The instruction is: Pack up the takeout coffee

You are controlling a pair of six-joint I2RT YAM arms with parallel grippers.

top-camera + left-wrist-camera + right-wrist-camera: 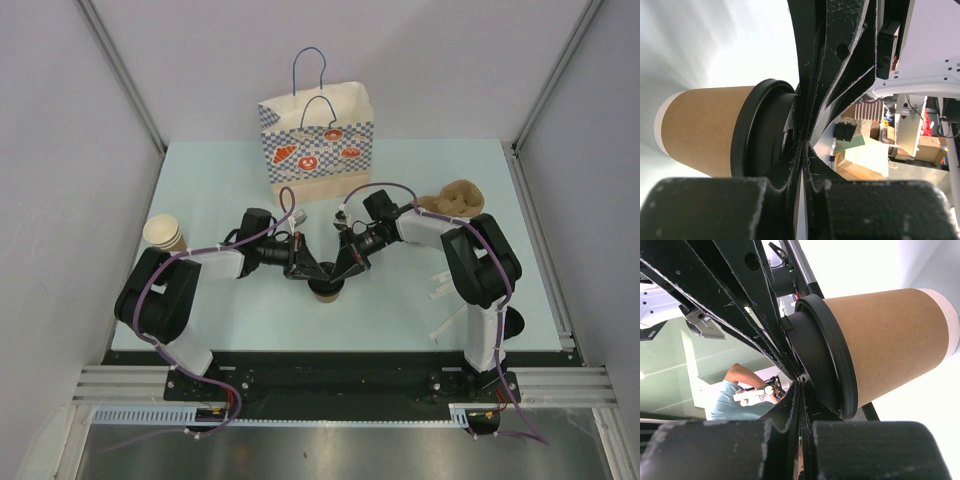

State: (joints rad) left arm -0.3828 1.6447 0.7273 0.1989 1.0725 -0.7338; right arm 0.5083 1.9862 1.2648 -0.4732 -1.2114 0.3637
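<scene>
Both your left gripper and right gripper, fingers closed together, are pressing tips onto the black lid of the coffee cup, likely sealing it for the bag.

Bag blocks rear; tbl open nr front.

No text can be read anywhere. The bag carries printed pictures and a checked band; any lettering is too small.
</scene>
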